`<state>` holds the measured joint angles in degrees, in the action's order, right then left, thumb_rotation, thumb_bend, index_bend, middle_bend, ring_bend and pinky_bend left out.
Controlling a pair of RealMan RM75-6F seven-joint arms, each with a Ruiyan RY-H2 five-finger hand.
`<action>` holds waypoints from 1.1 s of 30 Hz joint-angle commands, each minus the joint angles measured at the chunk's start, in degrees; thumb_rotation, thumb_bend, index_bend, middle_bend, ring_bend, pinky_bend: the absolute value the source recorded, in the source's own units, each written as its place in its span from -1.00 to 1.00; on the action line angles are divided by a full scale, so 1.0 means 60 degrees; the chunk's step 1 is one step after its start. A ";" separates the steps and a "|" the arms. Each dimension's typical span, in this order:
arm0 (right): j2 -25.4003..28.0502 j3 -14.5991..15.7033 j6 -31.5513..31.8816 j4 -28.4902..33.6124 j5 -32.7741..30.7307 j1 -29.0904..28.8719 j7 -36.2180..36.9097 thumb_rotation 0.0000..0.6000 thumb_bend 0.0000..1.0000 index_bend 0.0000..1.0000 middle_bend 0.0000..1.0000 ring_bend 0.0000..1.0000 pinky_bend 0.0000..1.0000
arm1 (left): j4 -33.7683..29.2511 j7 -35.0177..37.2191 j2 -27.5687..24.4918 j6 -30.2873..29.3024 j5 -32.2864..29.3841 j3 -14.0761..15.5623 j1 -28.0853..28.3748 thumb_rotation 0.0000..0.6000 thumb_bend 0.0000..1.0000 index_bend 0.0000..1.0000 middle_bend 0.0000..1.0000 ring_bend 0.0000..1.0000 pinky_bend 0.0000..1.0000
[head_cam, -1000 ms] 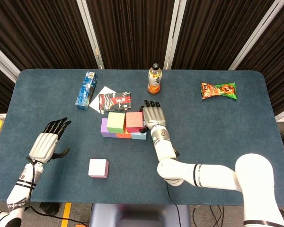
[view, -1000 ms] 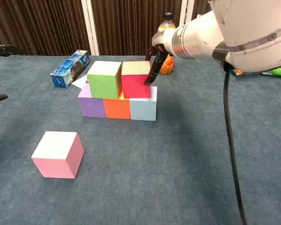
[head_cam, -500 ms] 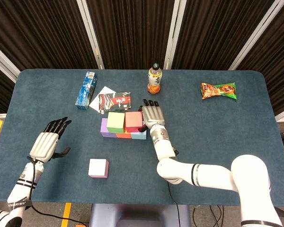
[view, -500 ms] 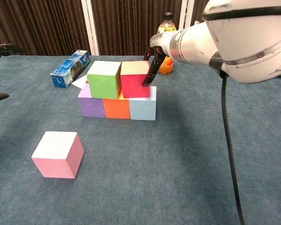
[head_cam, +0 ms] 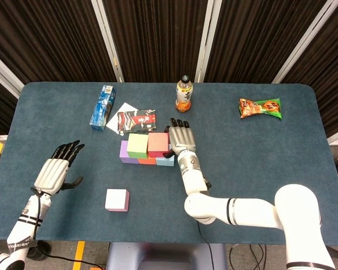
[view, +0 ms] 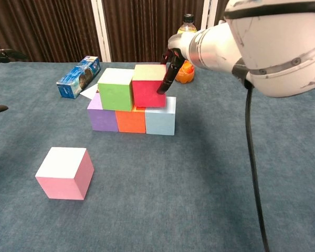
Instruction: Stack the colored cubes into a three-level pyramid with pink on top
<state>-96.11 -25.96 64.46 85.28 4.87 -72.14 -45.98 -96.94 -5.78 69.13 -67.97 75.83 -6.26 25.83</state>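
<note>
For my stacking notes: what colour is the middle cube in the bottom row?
Orange cube, seen best in the chest view.

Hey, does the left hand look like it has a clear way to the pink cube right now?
Probably yes. The left hand is open and holds nothing, and the pink cube sits alone on bare table with nothing between them. The right hand is off by the red cube.

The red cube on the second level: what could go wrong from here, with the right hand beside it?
1. The right hand's fingers touch the red cube's side; a further push could shove the green cube off its level.
2. Pulling the fingers away carelessly might drag the red cube.
3. The pink cube lies apart on the table; an uneven second level may not hold it.
</note>
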 commanded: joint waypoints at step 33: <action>-0.0666 -0.0383 0.0513 -0.0365 -0.0211 -0.0083 -0.0590 1.00 -0.43 0.12 -0.72 -1.00 -0.89 | 0.0198 0.0361 0.0060 0.0168 0.0163 0.0039 -0.0054 1.00 -0.39 -0.89 -1.00 -1.00 -0.85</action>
<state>-100.06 -28.22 67.49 83.12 3.59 -72.63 -49.49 -95.76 -3.62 69.47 -67.00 76.81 -6.02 25.50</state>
